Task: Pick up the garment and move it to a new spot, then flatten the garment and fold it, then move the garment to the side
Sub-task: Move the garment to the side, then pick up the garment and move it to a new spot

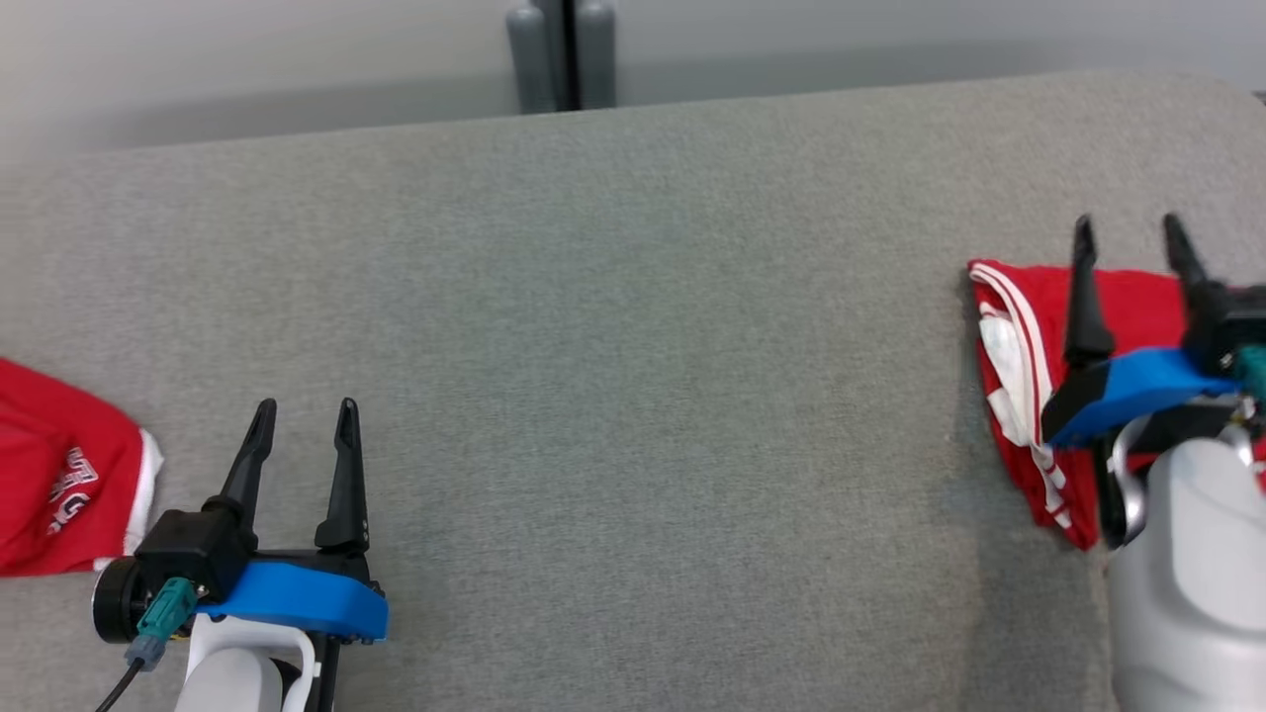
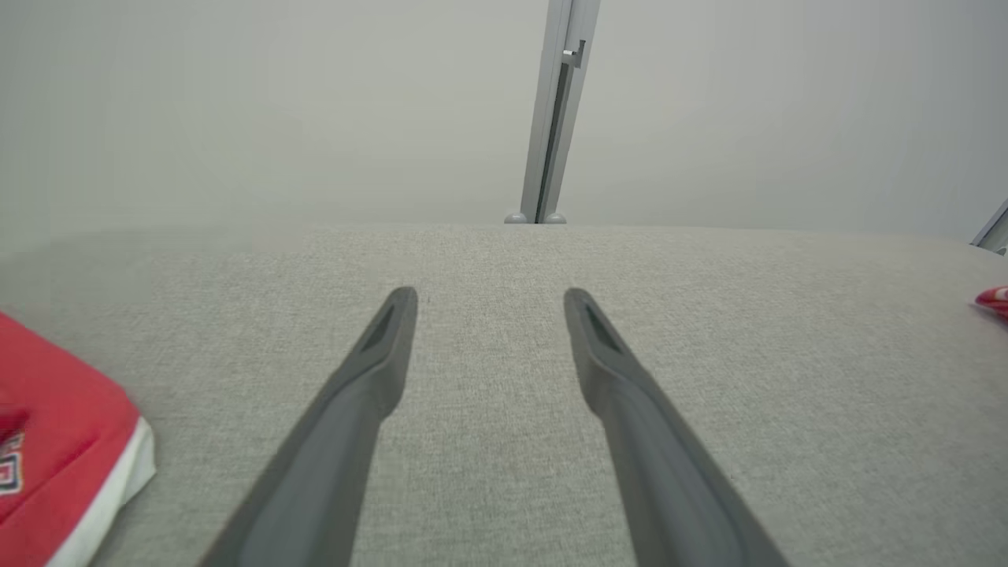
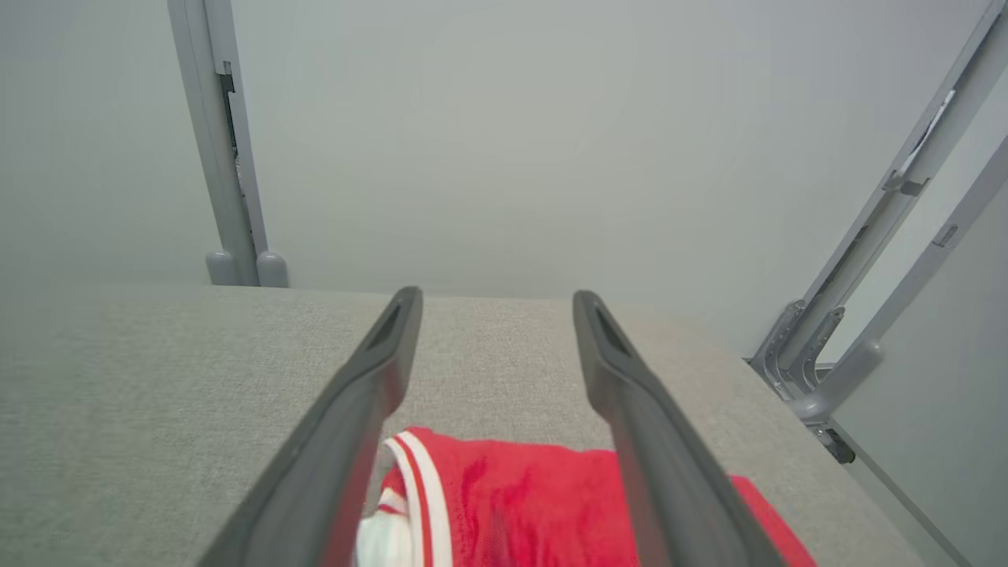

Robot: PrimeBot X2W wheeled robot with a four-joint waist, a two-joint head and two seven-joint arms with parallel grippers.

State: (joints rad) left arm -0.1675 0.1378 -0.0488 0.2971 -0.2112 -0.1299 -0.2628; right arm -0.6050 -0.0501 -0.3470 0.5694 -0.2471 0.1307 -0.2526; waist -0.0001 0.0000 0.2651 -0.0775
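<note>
A folded red garment [image 1: 1132, 302] with white stripes lies on the grey table at the far right. My right gripper [image 1: 1129, 225] hovers over it, open, with nothing between its fingers. In the right wrist view the garment [image 3: 528, 504] lies below and between the spread fingers of the right gripper [image 3: 498, 295]. My left gripper [image 1: 307, 405] is at the lower left, open over bare cloth. The left wrist view shows the left gripper [image 2: 490, 295] with its jaws apart and nothing in them.
A second red garment [image 1: 59, 475] with white lettering and a white hem lies at the table's left edge, beside my left gripper, and in the left wrist view [image 2: 55, 449]. The grey table [image 1: 633, 346] stretches between both. A grey post [image 1: 561, 54] stands behind its far edge.
</note>
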